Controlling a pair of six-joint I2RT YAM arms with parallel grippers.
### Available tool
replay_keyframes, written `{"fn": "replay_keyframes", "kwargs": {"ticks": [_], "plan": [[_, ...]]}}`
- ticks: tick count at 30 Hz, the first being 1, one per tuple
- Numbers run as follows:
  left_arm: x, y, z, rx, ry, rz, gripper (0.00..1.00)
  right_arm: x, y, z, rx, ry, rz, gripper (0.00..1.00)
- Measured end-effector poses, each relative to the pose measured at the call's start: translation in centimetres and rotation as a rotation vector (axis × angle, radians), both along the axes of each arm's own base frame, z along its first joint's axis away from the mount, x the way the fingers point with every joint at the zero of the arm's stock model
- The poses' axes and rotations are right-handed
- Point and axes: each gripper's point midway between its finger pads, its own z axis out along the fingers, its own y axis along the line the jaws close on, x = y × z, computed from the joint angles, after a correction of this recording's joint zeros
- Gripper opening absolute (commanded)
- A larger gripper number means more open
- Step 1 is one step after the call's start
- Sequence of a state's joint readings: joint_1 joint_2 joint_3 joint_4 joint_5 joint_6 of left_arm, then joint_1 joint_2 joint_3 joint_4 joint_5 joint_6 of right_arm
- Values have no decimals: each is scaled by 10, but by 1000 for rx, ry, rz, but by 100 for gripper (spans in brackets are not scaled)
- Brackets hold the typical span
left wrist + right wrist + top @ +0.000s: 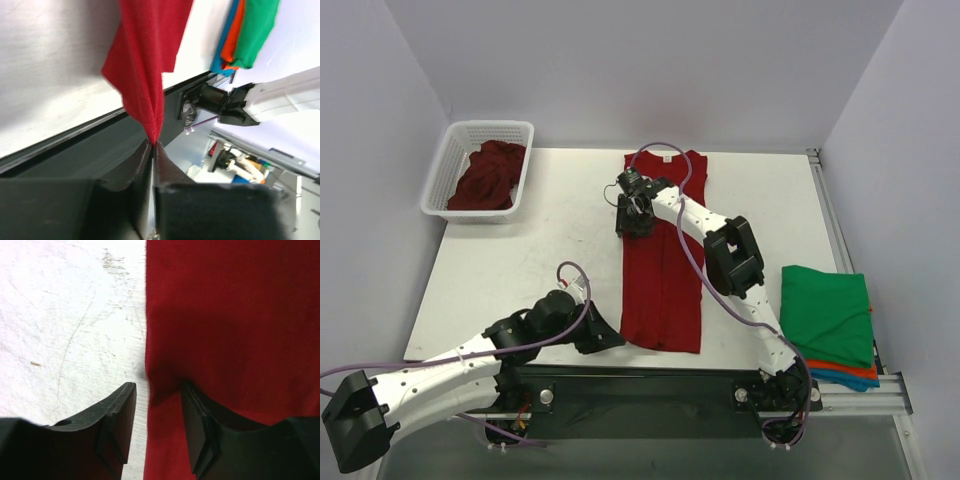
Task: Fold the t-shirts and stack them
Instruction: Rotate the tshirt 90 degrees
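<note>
A red t-shirt (662,255) lies on the counter (540,250), folded lengthwise into a long narrow strip. Its collar points to the far edge and its hem is close to the near edge.

The left arm (440,375) reaches low across the front, with the left jaws at the shirt's near left corner. In the left wrist view they stand almost together. The corner of the cloth (150,60) is drawn up into a point that ends right between their tips, so they appear to be nipping it, though only a sliver of fabric shows there.

The right arm (692,215) stretches out to the shirt's left edge, about a third of the way down from the collar. The right jaws are partly open and straddle that edge. One finger (117,410) is over bare counter and the other (197,412) is down on the red cloth (235,315), which puckers a little beside it. Nothing is clamped between them.

Well to the right lies a folded stack — a green shirt (828,310) on top, with an orange one (835,366) and a blue one (850,381) showing at its near edge. At the far left corner a white basket (438,180) holds a crumpled heap of dark red shirts (488,178).
</note>
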State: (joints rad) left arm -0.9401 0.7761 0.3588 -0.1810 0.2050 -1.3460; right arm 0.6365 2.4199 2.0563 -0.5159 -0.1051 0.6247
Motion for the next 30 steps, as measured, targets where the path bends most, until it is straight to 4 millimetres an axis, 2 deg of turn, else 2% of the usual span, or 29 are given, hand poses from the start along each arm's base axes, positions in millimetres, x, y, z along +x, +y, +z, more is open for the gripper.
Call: {"fn": "replay_keyframes", "kwargs": {"ticks": [1, 3, 5, 7, 9, 11, 13, 17, 20, 21, 22, 24, 27, 29, 30], "plan": [[-2, 2, -6, 7, 18, 3, 40, 0, 1, 0, 5, 2, 2, 46], [-9, 8, -18, 21, 48, -1, 52, 1, 3, 1, 13, -4, 10, 52], [-16, 16, -32, 54, 80, -2, 59, 2, 5, 2, 21, -9, 18, 58], [-21, 23, -38, 86, 96, -2, 61, 3, 6, 4, 29, -15, 30, 60], [-21, 28, -35, 108, 80, -5, 61, 2, 7, 5, 33, -16, 38, 64], [-17, 30, -24, 132, 44, -6, 61, 2, 7, 6, 31, -19, 46, 66], [-4, 27, -4, 135, -14, 5, 60, 3, 5, 8, 29, -23, 53, 68], [43, 17, 37, 138, -140, 54, 57, 1, -2, 28, 32, -40, 49, 70], [90, 12, 48, 167, -194, 111, 55, -9, -25, 65, 37, -80, 15, 69], [106, 11, 46, 185, -204, 128, 55, -15, -34, 66, 31, -81, 2, 69], [121, 11, 45, 199, -214, 144, 55, -22, -48, 91, 51, -119, -21, 69], [154, 7, 41, 217, -238, 167, 55, -44, -84, 119, 53, -154, -79, 67], [206, -3, 35, 227, -302, 178, 56, -78, -131, 139, 59, -207, -163, 66], [236, -14, 34, 222, -350, 170, 56, -103, -151, 137, 56, -224, -198, 65], [250, -20, 33, 217, -371, 159, 56, -123, -159, 130, 48, -216, -203, 64]]}}
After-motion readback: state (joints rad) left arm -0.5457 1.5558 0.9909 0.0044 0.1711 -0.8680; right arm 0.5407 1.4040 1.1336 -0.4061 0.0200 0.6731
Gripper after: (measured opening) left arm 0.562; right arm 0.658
